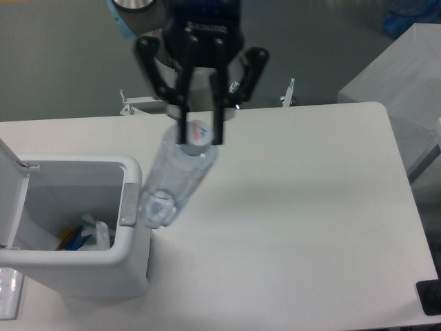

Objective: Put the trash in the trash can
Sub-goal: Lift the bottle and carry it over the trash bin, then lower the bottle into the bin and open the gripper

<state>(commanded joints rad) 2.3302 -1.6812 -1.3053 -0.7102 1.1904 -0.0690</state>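
Note:
My gripper (200, 136) is high over the table, shut on the cap end of the clear crushed plastic bottle (172, 179). The bottle hangs tilted down to the left, its base just beside the right rim of the trash can (127, 207). The white trash can stands at the left front with its lid (10, 193) flipped open. Inside it lie a small crumpled white wrapper (102, 234) and some coloured scraps.
The arm's base column (189, 65) stands behind the table's far edge. A grey box (400, 76) sits off the right side. A dark object (431, 298) is at the front right corner.

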